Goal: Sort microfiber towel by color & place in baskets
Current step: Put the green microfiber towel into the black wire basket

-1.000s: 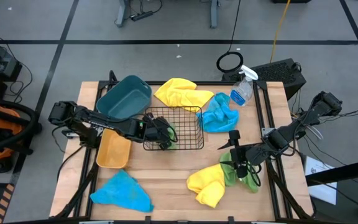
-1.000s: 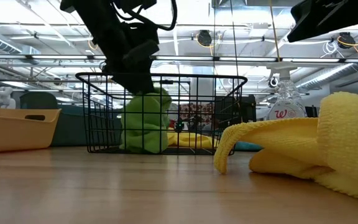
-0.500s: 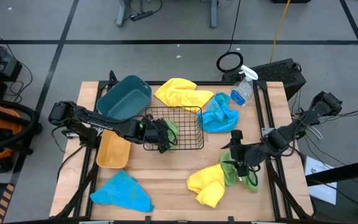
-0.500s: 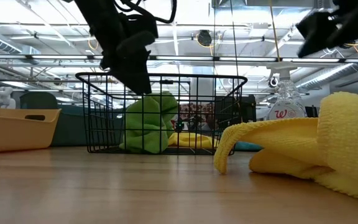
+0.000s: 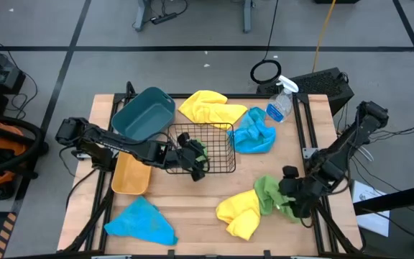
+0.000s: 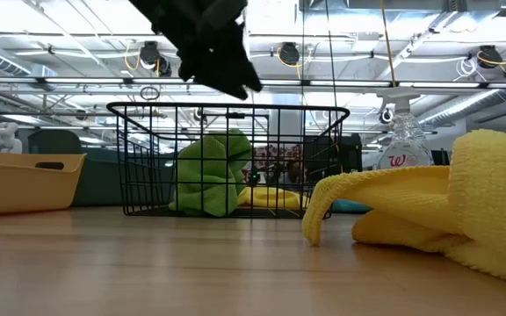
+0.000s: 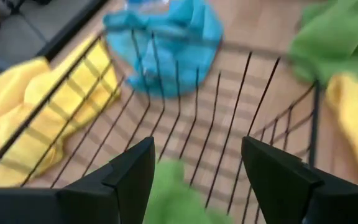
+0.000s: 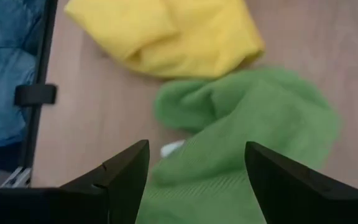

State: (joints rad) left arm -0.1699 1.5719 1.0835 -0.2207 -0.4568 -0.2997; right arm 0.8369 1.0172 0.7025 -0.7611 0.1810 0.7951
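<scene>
One green towel [image 6: 207, 172] lies inside the black wire basket [image 5: 225, 147], beneath the left hand [image 5: 197, 164], whose fingers are spread and empty at the basket's near rim. Right hand [image 5: 293, 196], fingers likewise spread, hovers over a second green towel [image 5: 268, 191] on the table [image 5: 192, 208], beside a yellow towel [image 5: 237, 211]. Judged step: green sorting; next, a downward reach and a pinch on that towel.

Two dark, slender, jointed arms, each ending in a black two-finger gripper: left gripper [image 5: 195, 164], right gripper [image 5: 290, 194]. Fingers [image 7: 126, 177] are matte black, flat and angular.
</scene>
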